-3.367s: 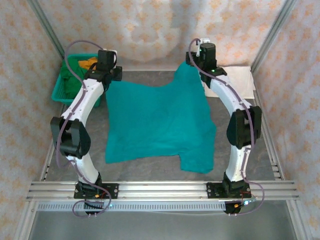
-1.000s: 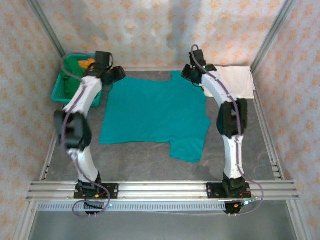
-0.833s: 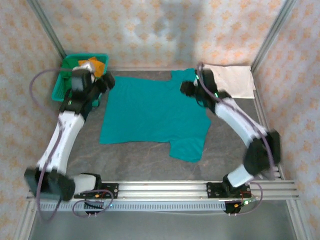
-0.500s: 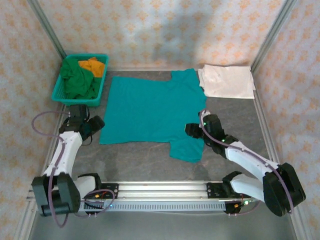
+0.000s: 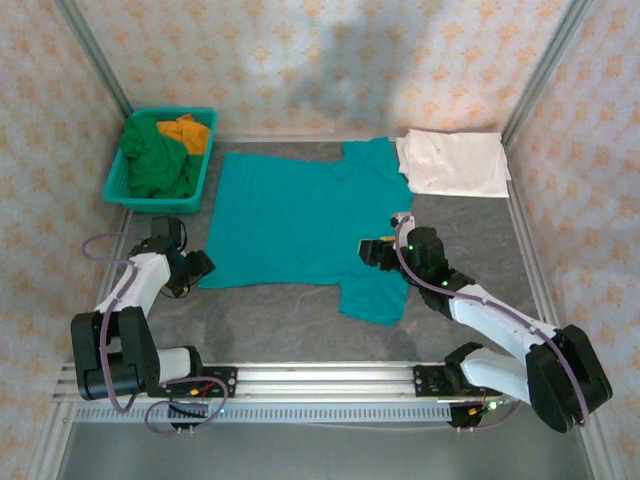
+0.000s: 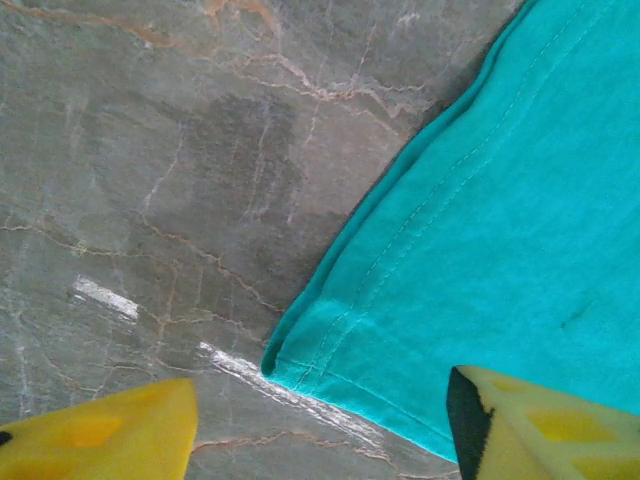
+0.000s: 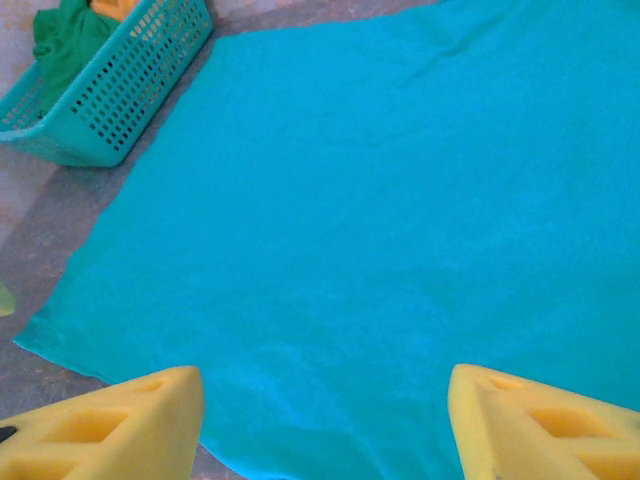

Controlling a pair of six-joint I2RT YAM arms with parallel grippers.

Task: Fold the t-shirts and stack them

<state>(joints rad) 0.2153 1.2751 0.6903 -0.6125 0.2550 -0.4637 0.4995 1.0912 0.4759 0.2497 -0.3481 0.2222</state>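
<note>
The teal shirt [image 5: 300, 215] lies flat mid-frame, so drop your open, empty left tool [image 5: 196, 268] on its lower-left corner and your open, empty right tool [image 5: 371, 250] near its lower-right edge, and pinch evenly.

Matt cloth t-shirt [image 5: 300, 215], glossy stone-look table [image 6: 150, 150]

Grey marbled table [image 5: 300, 335] under teal t-shirt [image 5: 300, 220], white t-shirt [image 5: 455, 165], teal basket [image 5: 150, 203].
</note>
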